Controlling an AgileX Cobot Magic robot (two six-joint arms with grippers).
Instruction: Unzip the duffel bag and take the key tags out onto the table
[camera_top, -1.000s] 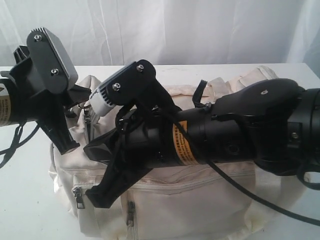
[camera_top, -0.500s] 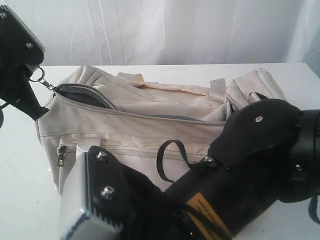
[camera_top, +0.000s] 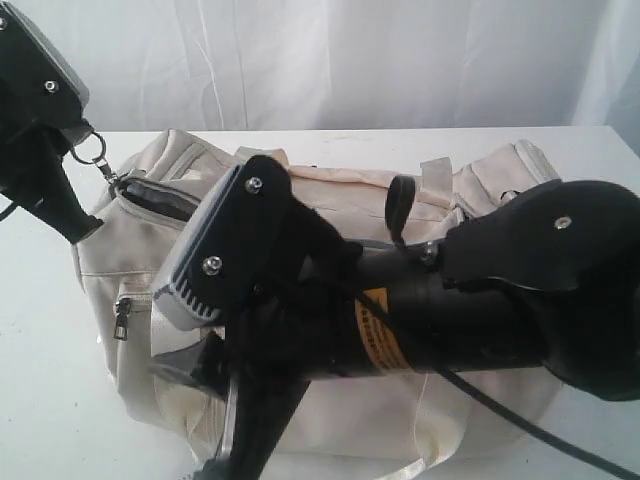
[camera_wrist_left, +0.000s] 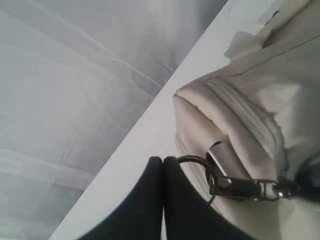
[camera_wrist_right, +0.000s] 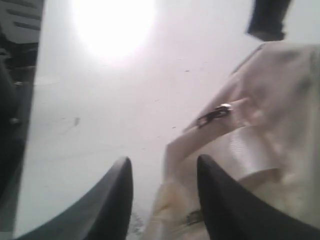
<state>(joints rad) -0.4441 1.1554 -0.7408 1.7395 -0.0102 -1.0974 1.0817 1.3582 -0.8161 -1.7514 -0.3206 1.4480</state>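
White table (camera_top: 40, 380) carries the duffel bag (camera_top: 130, 270), which lies lengthwise near the middle. It is cream fabric, and the top zip is parted at the end on the left of the exterior view, so grey lining (camera_top: 155, 198) shows. A side-pocket zipper pull (camera_top: 121, 320) hangs on the front. Left gripper (camera_wrist_left: 163, 160) sits at that end, jaws pressed together, with a metal ring (camera_wrist_left: 192, 161) against one finger; can't tell if it's pinched. Right gripper (camera_wrist_right: 164, 165) is low by the bag's front, jaws apart, holding nothing. Its arm (camera_top: 480, 300) crosses in front of the bag. White curtain (camera_top: 350, 60) behind.
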